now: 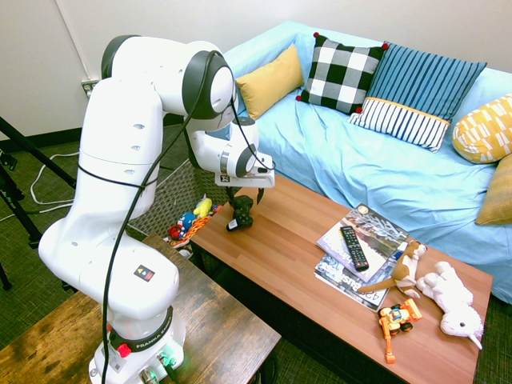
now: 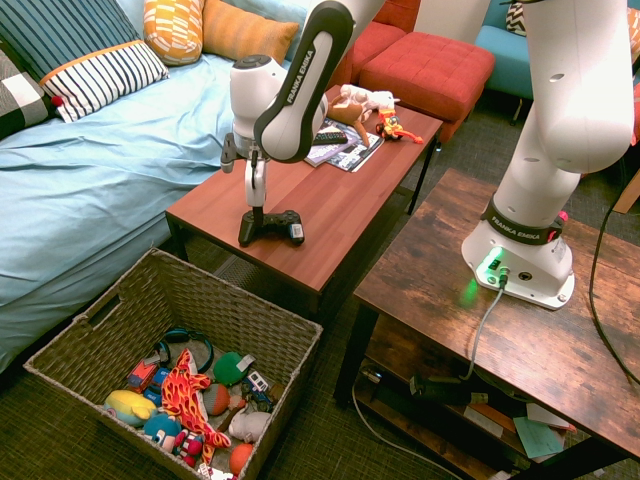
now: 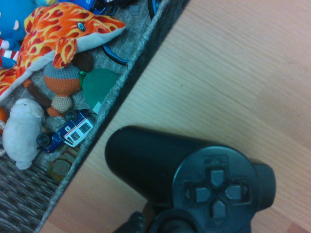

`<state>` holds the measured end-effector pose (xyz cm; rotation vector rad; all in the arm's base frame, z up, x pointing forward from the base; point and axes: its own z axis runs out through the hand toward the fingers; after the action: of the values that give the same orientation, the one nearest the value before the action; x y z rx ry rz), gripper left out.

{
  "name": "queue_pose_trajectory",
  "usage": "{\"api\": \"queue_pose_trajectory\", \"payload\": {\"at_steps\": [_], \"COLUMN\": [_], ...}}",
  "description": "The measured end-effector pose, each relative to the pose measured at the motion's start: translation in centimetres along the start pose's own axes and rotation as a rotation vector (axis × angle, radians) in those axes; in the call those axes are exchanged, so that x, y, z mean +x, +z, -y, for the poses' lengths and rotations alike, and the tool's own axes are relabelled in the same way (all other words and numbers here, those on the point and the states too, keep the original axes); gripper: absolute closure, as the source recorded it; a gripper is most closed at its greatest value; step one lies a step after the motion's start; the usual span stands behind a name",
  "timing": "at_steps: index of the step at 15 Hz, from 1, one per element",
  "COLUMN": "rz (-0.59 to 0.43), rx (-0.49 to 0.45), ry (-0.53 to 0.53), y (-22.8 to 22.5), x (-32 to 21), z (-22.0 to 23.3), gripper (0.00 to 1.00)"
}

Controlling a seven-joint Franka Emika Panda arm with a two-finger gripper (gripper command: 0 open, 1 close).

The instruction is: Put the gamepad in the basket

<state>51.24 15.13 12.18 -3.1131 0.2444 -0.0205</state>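
The black gamepad lies near the end of the wooden coffee table that is closest to the basket. My gripper is at the gamepad, open; whether its fingers touch it I cannot tell. The wrist view shows the gamepad from close by, with its direction pad. The woven basket stands on the floor just past the table end, filled with toys.
A slim remote lies on magazines mid-table. Plush animals and an orange toy sit at the far end. The blue sofa with cushions runs along the table's long side.
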Motion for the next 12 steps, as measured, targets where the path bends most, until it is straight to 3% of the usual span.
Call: {"api": "queue_pose_trajectory", "payload": {"at_steps": [9,10,12], "rz": [0.040,0.043,0.042], "rx": [0.003,0.002,0.005], "ry": [-0.002,-0.002,-0.002], "y": [2.8,3.2,3.5], "x": [-0.1,0.0,0.4], "z": [0.0,-0.1,-0.1], "gripper": [0.00,1.00,1.00]}}
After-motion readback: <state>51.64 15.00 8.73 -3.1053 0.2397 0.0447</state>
